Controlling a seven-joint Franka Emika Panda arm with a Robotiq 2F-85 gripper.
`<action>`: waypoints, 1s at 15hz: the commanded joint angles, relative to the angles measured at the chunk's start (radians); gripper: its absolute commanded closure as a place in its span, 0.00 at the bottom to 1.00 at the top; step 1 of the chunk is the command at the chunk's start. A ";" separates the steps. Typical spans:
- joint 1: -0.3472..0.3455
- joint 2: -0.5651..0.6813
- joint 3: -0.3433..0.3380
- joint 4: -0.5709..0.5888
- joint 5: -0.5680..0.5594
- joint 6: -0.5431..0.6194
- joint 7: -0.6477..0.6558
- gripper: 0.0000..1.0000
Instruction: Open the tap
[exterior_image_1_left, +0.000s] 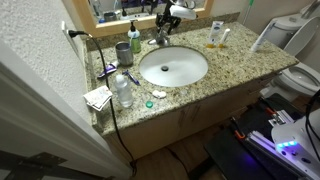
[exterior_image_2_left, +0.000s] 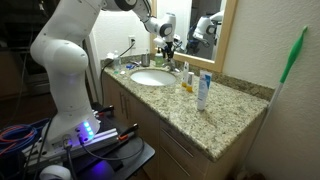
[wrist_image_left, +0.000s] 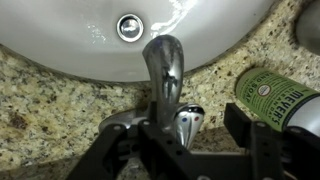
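Note:
The tap is a small silver faucet at the back rim of the oval white basin. In the wrist view its spout points at the basin and drain, and its lever handle carries a red and a blue dot. My gripper is open, with one finger on each side of the lever handle; the left finger is close to it. In both exterior views the gripper hangs just above the tap. No water is running.
A green soap bottle stands close beside one finger, and a grey cup beside that. A plastic bottle and toothbrushes lie on the granite counter. Tubes stand past the basin. A mirror is behind and a toilet nearby.

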 joint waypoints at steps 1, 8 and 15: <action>-0.002 0.002 0.006 0.013 -0.012 0.019 0.002 0.62; -0.049 -0.050 0.042 -0.049 0.066 0.070 -0.029 0.93; -0.176 -0.141 0.178 -0.162 0.330 0.239 -0.213 0.93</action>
